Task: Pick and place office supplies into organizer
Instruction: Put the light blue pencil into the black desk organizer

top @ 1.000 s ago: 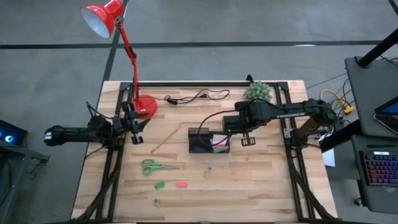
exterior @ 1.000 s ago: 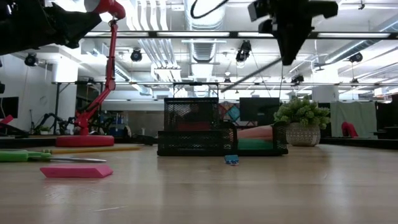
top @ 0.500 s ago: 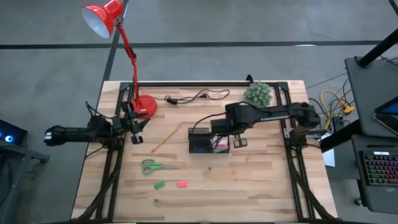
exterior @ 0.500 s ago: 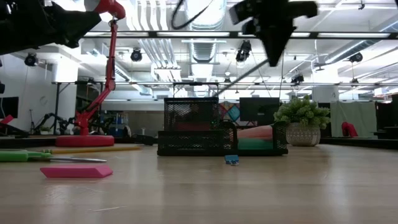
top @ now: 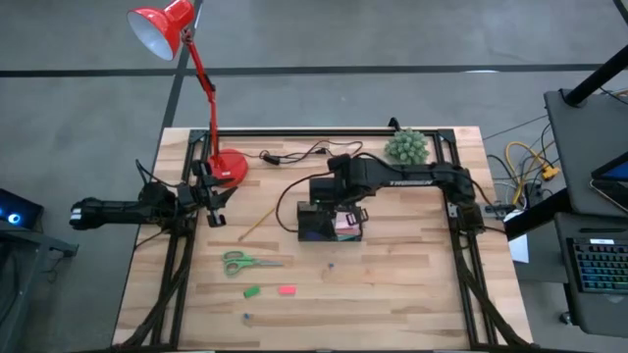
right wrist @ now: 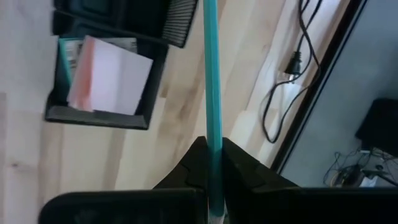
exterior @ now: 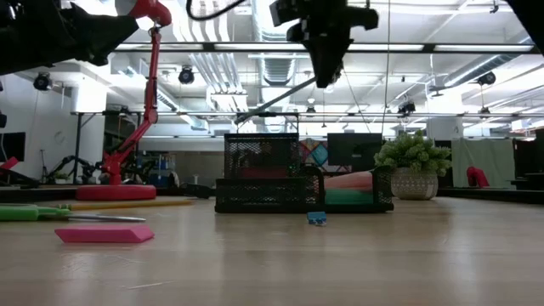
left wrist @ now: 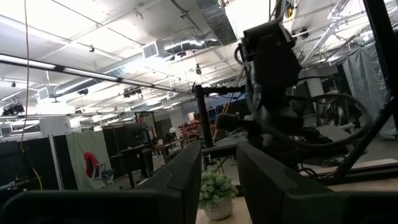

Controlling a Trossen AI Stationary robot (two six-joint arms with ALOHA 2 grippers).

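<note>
teal pen clamped in right gripper above organizer; left gripper at nine o'clock, seemingly half apart.

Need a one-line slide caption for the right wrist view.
Right claw shut on a teal pen, held above the wooden table beside the black organizer that holds a pink pad.

even overhead light washes the table with faint shadows; ceiling strip lights glare in the low view, the near tabletop soft; the pen and the left fingers blur close up
</note>
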